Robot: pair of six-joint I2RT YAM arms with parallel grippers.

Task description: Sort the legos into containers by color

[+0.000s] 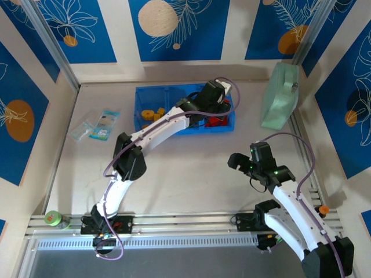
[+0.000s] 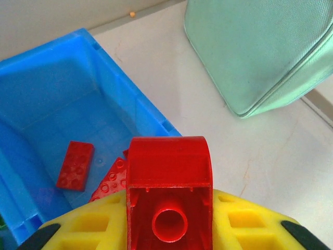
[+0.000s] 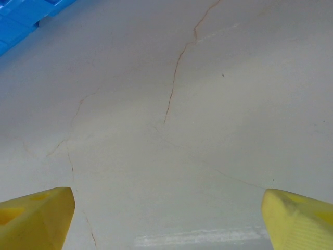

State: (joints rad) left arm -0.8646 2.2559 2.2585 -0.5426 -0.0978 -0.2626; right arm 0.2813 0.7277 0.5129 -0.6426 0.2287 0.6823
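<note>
"Legos [image 1: 219, 121] in red lie in the right compartment of the blue tray [image 1: 139, 110], seen from above, and orange ones [image 1: 153, 114] in the left. Where's the left gripper [image 1: 215, 114]?"

"Right over that red compartment, arm stretched across the table."

"And from its wrist?"

"Its yellow fingers [image 2: 88, 226] are clamped on a red brick [image 2: 169, 177]. A flat red plate [image 2: 75, 165] lies on the compartment floor just beyond. The brick looks close to the tray wall, so I'd shift it further inward, go low, then let go, or it may clip the rim and bounce out."

"The right gripper [image 1: 237, 161]?"

"From its wrist, the fingers [image 3: 36, 216] stand wide apart over bare table [image 3: 182, 104], holding nothing, well apart from the drop. Best left parked."
</note>
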